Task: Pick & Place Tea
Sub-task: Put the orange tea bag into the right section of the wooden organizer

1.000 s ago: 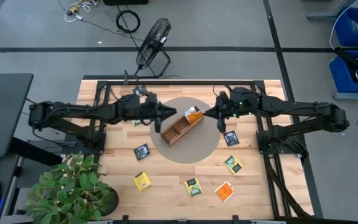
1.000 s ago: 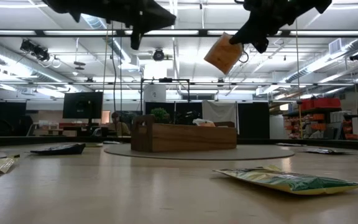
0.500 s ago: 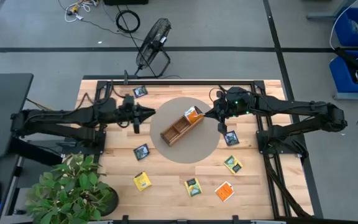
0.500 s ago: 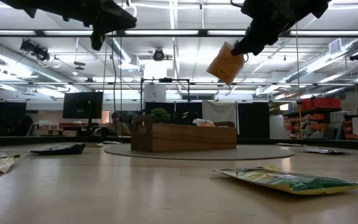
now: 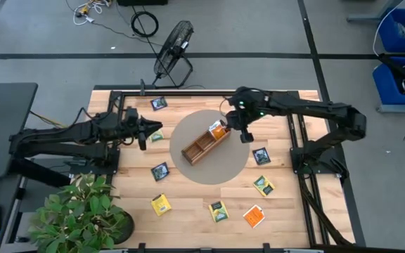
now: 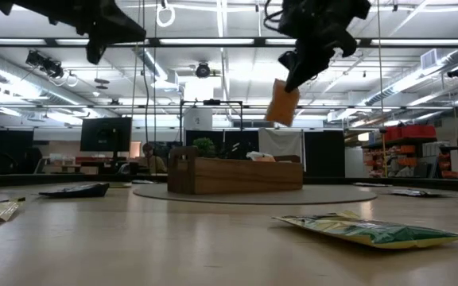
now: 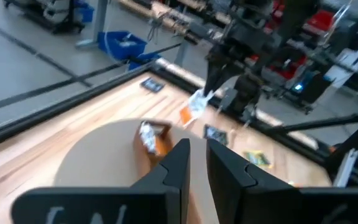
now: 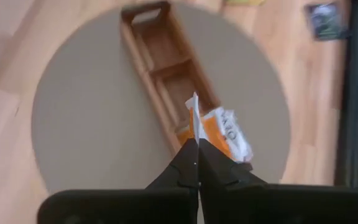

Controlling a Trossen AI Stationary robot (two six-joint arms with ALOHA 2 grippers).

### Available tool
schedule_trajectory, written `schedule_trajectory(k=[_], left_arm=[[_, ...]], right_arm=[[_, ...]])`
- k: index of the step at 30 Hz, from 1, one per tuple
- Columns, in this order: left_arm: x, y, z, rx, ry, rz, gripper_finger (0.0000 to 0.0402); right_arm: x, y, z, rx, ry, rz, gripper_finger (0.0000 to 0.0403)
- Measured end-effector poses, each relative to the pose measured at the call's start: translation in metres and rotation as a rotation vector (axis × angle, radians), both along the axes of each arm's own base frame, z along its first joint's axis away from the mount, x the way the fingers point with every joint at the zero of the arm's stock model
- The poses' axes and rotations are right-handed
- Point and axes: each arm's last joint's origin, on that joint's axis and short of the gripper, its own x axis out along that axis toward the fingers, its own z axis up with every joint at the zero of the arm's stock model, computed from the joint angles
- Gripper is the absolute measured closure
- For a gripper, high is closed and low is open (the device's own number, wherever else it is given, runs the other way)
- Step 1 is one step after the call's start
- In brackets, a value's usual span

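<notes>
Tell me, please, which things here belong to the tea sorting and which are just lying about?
Job: orange-and-white tea packet in the right gripper; brown wooden three-compartment tray; loose packets such as the yellow one.
Lying about: potted green plant; black wire fan.

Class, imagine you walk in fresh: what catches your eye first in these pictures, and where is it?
First, the right end effector shut on an orange-and-white tea packet hanging in the air above the wooden tray on the round mat. The tray's end compartment already holds an orange packet. Other tea packets lie scattered over the table, while the left end effector waits beside the mat.

Orange-and-white tea packet (image 8: 219, 134), brown tray (image 8: 160, 62)
</notes>
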Motion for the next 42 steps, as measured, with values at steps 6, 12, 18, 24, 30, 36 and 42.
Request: schedule_trajectory(k=[6, 12, 18, 24, 30, 36, 42], left_arm=[[-0.018, -0.001, 0.002, 0.006, 0.006, 0.04, 0.0344], [-0.03, 0.0, 0.005, 0.036, -0.008, 0.115, 0.0344], [-0.031, 0.0, 0.005, 0.03, -0.015, 0.123, 0.0344], [-0.031, 0.0, 0.005, 0.02, -0.016, 0.125, 0.0344], [-0.031, 0.0, 0.003, 0.013, -0.005, 0.134, 0.0344], [-0.031, 0.0, 0.003, 0.015, -0.005, 0.142, 0.0344], [-0.031, 0.001, 0.003, 0.015, -0.005, 0.144, 0.0344]], right_arm=[[0.019, -0.01, -0.01, 0.005, 0.061, 0.1, 0.0403], [0.031, -0.018, -0.027, -0.043, 0.105, 0.129, 0.0403], [0.037, -0.023, -0.042, -0.045, 0.158, 0.147, 0.0403], [0.037, -0.022, -0.047, -0.009, 0.165, 0.172, 0.0403], [0.038, -0.025, -0.049, 0.005, 0.158, 0.19, 0.0403], [0.044, -0.028, -0.066, 0.039, 0.203, 0.191, 0.0403], [0.044, -0.029, -0.07, 0.021, 0.236, 0.175, 0.0403]])
